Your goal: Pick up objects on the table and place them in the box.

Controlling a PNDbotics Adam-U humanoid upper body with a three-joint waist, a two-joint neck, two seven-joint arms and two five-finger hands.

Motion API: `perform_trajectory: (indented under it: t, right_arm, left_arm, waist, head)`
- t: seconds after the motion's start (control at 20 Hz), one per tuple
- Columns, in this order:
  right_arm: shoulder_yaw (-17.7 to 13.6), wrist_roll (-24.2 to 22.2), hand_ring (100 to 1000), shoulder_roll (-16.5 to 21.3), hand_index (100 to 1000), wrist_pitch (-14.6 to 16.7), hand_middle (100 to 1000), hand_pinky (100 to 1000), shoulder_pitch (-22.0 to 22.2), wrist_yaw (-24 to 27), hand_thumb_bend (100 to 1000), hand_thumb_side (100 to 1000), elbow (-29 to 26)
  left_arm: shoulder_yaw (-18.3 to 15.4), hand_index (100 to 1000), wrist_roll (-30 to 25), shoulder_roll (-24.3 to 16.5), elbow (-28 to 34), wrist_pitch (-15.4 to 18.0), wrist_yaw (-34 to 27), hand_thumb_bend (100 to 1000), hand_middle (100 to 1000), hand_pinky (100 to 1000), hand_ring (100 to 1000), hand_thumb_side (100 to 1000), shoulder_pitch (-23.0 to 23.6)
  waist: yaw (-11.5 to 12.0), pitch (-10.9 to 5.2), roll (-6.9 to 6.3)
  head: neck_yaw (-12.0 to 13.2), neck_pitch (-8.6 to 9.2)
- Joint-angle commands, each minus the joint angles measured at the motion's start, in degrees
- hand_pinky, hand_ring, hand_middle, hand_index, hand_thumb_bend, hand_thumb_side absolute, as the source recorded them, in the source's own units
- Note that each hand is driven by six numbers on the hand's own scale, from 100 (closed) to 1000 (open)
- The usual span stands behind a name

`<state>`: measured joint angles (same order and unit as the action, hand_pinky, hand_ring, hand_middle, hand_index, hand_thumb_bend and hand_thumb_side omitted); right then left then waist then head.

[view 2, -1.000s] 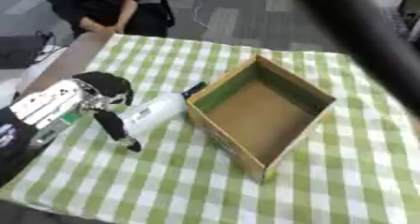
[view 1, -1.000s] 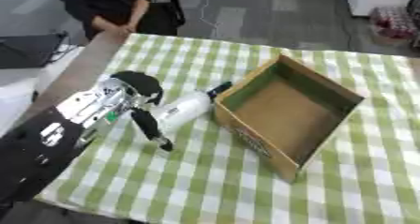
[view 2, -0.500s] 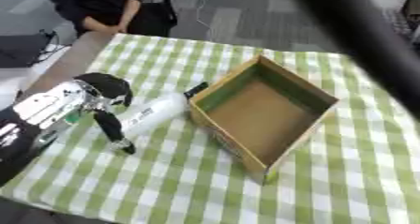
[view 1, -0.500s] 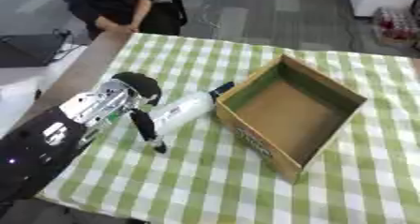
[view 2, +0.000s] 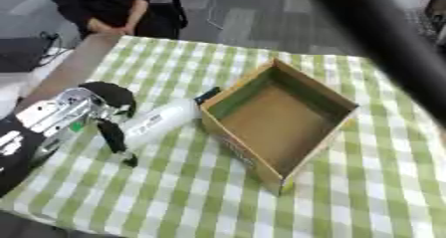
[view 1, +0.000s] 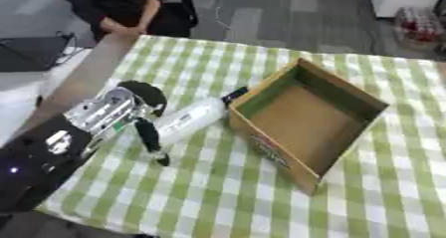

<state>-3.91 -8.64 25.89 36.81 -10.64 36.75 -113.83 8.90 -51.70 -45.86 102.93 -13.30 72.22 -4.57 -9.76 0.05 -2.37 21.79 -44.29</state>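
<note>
The left robot hand (view 1: 122, 113) curls its fingers around the white plastic bottle (view 1: 187, 120) lying left of the open cardboard box (view 1: 306, 116).

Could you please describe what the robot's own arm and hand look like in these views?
The left arm is bulky and black, with small pale marks on its casing. The left hand has a silver metallic back with a small green spot, and black fingers. A blurred dark bar crosses the right eye view's upper right.

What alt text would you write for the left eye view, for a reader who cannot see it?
The left robot hand reaches beside a white bottle that lies on its side on a green-checked tablecloth. The bottle's dark cap end points at an open cardboard box, which looks empty.
</note>
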Motion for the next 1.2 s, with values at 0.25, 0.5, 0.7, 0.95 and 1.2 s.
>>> perform_trajectory:
  t: [0.25, 0.5, 0.7, 0.95, 1.2]
  right_arm:
    - [-0.26, -0.09, 578, 1.43, 846, -0.20, 580, 441, -0.86, 0.18, 354, 964, -0.76]
    - [-0.21, -0.14, 578, 1.40, 846, -0.23, 580, 441, -0.94, 0.29, 354, 964, -0.76]
    - [-0.22, -0.17, 577, 1.37, 845, -0.25, 580, 441, -1.03, 0.39, 354, 963, -0.76]
    - [-0.23, -0.21, 577, 1.33, 845, -0.28, 580, 441, -1.14, 0.43, 354, 964, -0.76]
    - [-0.22, -0.23, 577, 1.28, 845, -0.33, 579, 441, -1.30, 0.56, 356, 963, -0.76]
  left_arm:
    - [-0.67, 786, -0.27, -2.18, 0.46, 0.00, -1.28, 685, 867, 847, 788, 697, -2.11]
    - [-0.40, 787, -0.27, -2.14, -0.57, -0.05, -3.12, 675, 867, 843, 788, 699, -3.17]
    - [-0.29, 787, -0.27, -2.04, -2.56, -0.23, -3.75, 651, 864, 838, 786, 672, -3.88]
    - [-0.11, 786, -0.27, -2.00, -4.87, -0.24, -4.73, 631, 861, 832, 782, 674, -4.61]
    - [0.07, 790, -0.27, -1.83, -7.94, -0.40, -5.75, 577, 858, 815, 778, 660, -5.33]
  waist:
    - [-0.07, -0.38, 0.04]
    - [-0.18, -0.42, 0.03]
    - [-0.29, -0.39, 0.02]
    - [-0.37, -0.29, 0.00]
    - [-0.53, -0.29, 0.00]
  head:
    - [0.56, 0.18]
    - [0.63, 0.18]
    - [0.59, 0.18]
    - [0.54, 0.18]
    - [0.59, 0.18]
